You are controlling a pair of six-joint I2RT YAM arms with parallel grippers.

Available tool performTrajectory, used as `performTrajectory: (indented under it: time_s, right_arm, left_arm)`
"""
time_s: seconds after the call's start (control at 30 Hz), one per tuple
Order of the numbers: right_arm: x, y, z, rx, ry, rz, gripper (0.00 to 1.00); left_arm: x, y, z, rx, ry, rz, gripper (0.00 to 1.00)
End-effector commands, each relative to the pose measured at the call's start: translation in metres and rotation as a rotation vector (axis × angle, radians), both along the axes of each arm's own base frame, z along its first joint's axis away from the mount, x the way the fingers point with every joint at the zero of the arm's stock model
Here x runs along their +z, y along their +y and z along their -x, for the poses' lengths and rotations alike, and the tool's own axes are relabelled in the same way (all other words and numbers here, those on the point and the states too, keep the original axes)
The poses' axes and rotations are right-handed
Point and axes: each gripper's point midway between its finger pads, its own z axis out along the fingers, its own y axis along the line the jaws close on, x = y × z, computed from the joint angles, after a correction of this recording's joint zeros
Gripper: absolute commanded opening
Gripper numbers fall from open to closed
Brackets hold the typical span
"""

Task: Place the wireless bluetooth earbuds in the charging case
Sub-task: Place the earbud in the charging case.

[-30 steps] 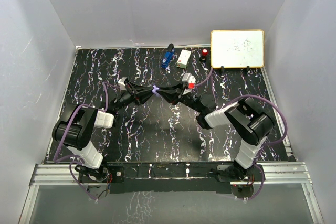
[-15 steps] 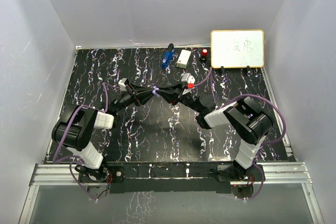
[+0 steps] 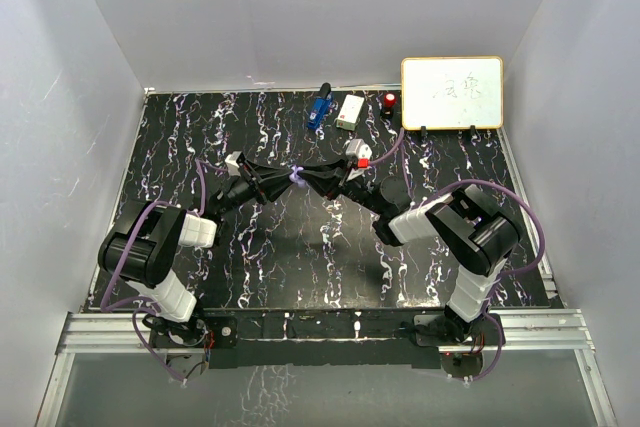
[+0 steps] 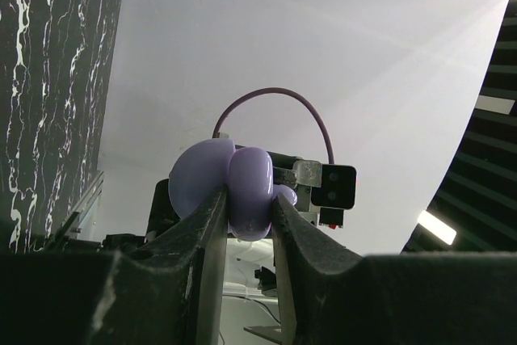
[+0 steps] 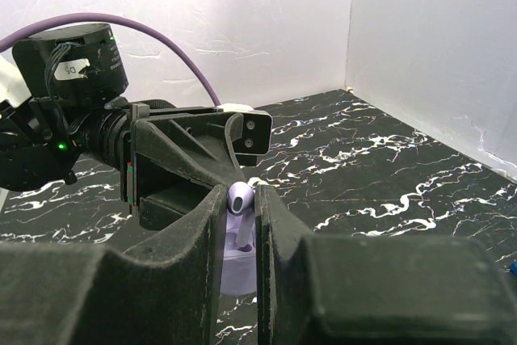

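Hovering well in front-left of the whiteboard, both arms meet tip to tip. The left gripper is clamped on the lavender charging case, and the right gripper pinches a lavender earbud right over it (touching? can't tell). Further back, a blue gadget and a white box sit left of the whiteboard.

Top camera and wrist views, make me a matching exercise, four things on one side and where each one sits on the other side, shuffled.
Things
1. whiteboard
2. blue gadget
3. lavender earbud
4. lavender charging case

Places
A. clamped in the left gripper
B. far right corner of the table
C. pinched in the right gripper
D. far edge, just left of the white box

Pairs: 1-B, 2-D, 3-C, 4-A
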Motion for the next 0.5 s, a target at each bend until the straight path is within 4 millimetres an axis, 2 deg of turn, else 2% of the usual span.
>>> performTrajectory:
  time_s: [0.0,0.47]
  right_arm:
    - [0.0719,-0.0159,0.0134,-0.023,-0.267,-0.185,0.0]
    - [0.0659,-0.0172,0.0119,-0.031,-0.264,-0.182,0.0]
  left_arm:
    - [0.0427,0.0024,0.0106,-0.004,-0.165,0.067,0.0]
    - [0.0516,0.0024,0.0112,-0.009,-0.181,0.088,0.0]
